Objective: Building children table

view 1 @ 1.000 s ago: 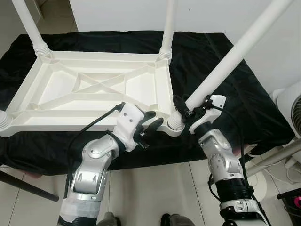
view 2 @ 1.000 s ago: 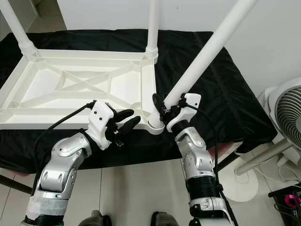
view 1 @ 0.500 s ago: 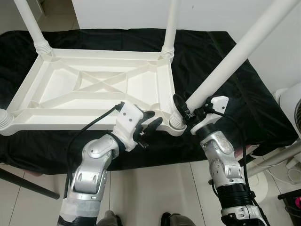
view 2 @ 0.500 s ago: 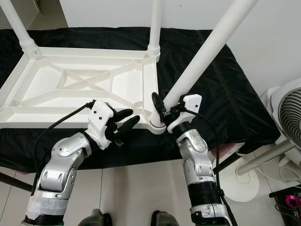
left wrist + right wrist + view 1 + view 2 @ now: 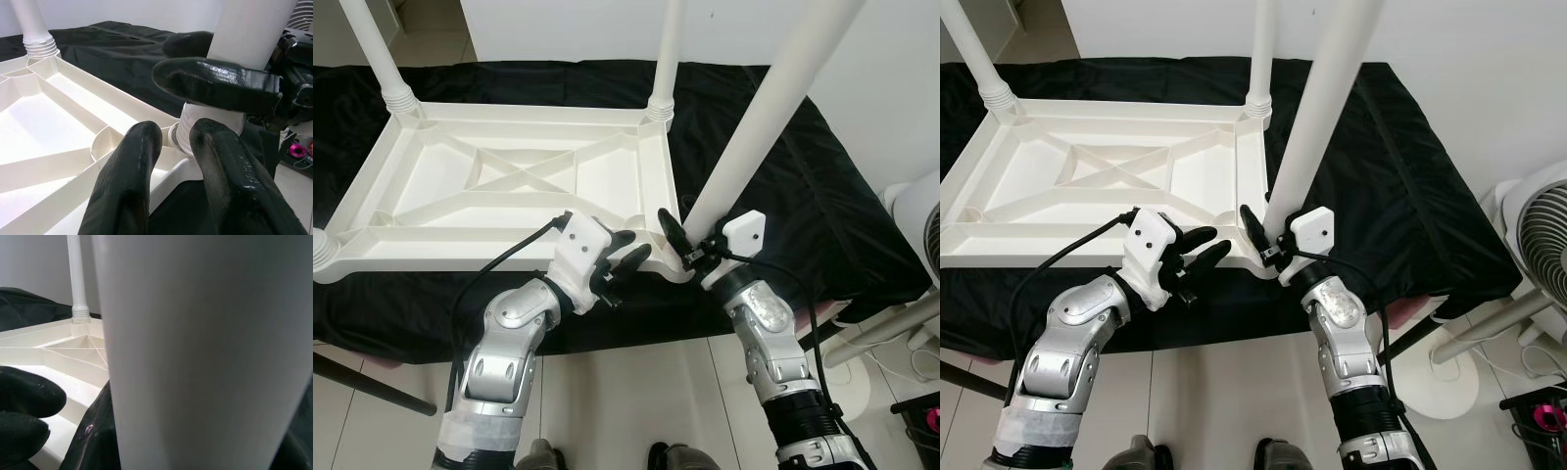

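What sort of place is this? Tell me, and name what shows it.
Likely a room in a home: a tiled floor, a plain white wall, and a standing fan. A black-draped surface serves as a workbench for the upturned white table.

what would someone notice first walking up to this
A white table top lies upside down on a black cloth, with white legs rising from its far corners. At the near right corner the right gripper is shut on a fourth leg, which leans slightly to the right over its socket. The left gripper rests beside it at the table top's near edge.
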